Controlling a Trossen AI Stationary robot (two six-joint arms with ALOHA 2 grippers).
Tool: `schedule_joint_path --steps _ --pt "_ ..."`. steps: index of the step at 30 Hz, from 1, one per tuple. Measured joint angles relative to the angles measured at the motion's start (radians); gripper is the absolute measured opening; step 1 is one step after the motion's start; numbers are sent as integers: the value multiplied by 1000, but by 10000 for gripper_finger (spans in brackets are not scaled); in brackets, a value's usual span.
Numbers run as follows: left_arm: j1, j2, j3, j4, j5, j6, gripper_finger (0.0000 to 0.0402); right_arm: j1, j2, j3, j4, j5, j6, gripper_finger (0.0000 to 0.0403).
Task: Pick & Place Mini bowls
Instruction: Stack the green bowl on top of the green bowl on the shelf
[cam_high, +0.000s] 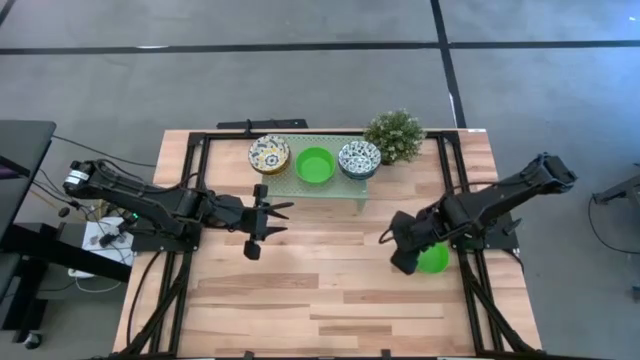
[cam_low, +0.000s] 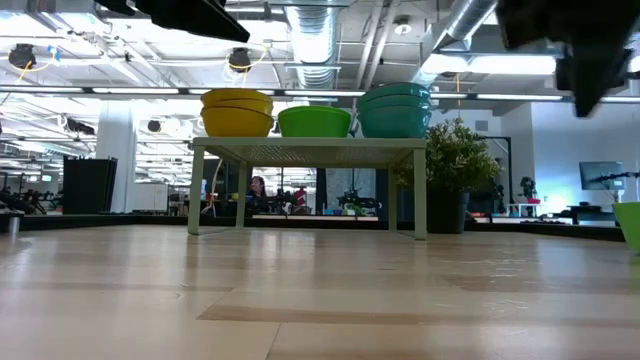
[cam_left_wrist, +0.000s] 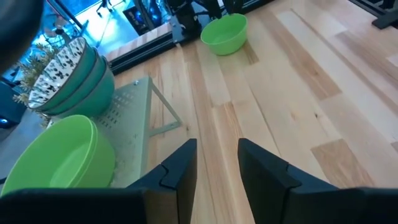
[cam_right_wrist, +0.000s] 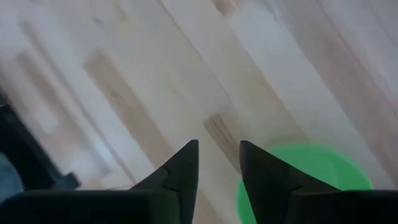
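Hovering over the right side of the wooden table, my right gripper hangs above a plain bright green mini bowl that sits on the boards near the table's right rail. My fingers are spread with a narrow gap between them and pinch nothing; in my wrist view the bowl shows as a blurred green round just beyond one fingertip.

My left gripper waits left of centre, also parted and empty, just in front of the small pale-green rack.

On that rack stand three groups of bowls in a row: a yellow stack with a white, blue-and-yellow floral inside, a single plain green bowl in the middle, and a teal-sided stack with a white-and-blue floral inside. A potted plant stands just beside the teal stack.
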Motion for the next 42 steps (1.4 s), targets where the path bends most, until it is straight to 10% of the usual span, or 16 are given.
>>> schedule_joint_path --steps 27,42 --pt "0 0 0 17 0 0 117 183 0 -335 244 0 363 175" --pt "0 0 0 30 0 0 117 167 0 -330 341 -49 259 18"
